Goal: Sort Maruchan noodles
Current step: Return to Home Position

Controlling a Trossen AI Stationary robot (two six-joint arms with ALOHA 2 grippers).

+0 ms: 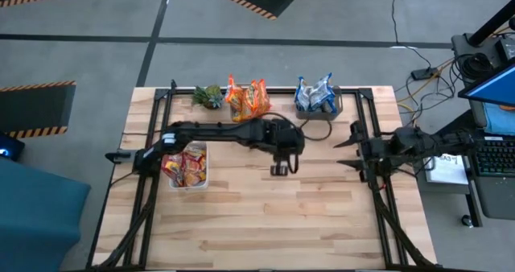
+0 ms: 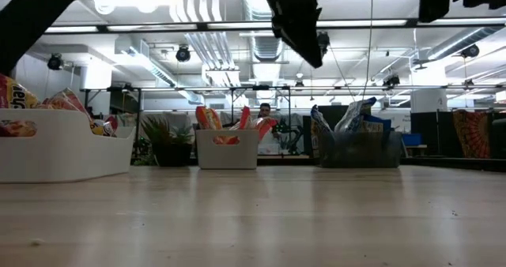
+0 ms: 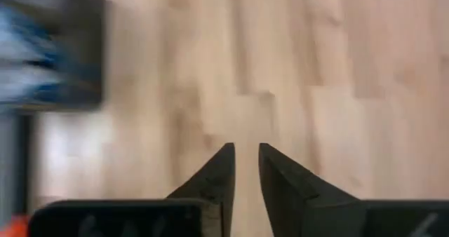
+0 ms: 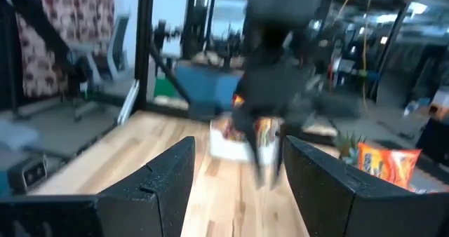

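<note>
The left gripper (image 1: 280,169) hangs over bare wood near the middle of the table (image 1: 306,224), clear of the surface in the low view. Its fingers (image 3: 214,177) stand only a narrow slit apart, with nothing between them and touching nothing. The right gripper (image 1: 346,154) sits at the table's right side, pointing toward the centre. Its fingers (image 4: 165,177) are about half open and are also empty. The Maruchan noodles are all in bins, sorted by colour. The red-pink packets (image 1: 183,169) fill a white bin (image 1: 187,187) on the left, partly under the left arm. The orange packets (image 1: 247,99) stand upright in a light bin (image 2: 227,150) at the far edge. The blue packets (image 1: 314,95) stand in a dark bin (image 1: 339,103) just to the right of that one. A small green plant (image 1: 209,95) sits just to the left of the orange packets. No packet lies loose on the wood. In the low view a person (image 2: 265,109) shows far off in the room behind the bins.
</note>
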